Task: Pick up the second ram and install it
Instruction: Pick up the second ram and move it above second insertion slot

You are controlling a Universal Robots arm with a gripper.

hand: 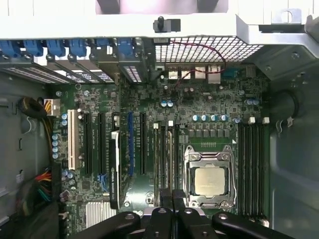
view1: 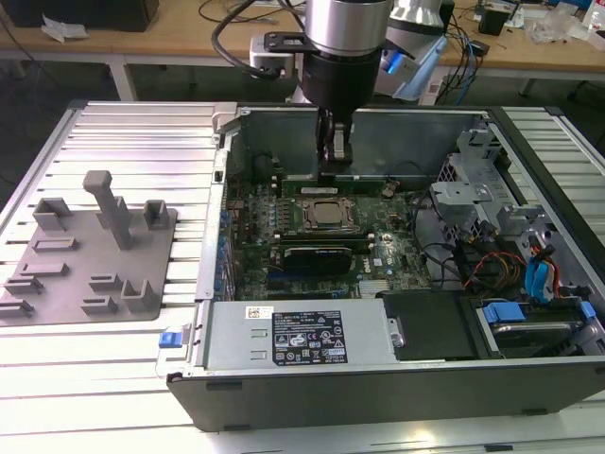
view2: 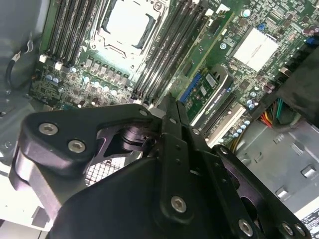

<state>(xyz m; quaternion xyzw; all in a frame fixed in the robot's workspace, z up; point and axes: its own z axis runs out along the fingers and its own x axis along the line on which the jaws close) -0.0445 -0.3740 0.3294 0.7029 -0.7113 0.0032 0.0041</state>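
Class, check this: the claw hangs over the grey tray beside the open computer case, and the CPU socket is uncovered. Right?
Not quite. The exterior view shows the claw inside the open computer case, above the motherboard near the CPU socket, not over the grey tray. The socket is indeed uncovered.

The second ram (view1: 371,178) is a thin, long green stick. It stands on its long edge, level, directly beneath the gripper (view1: 335,166). Its top edge meets the closed fingertips and reaches out past them on both sides.
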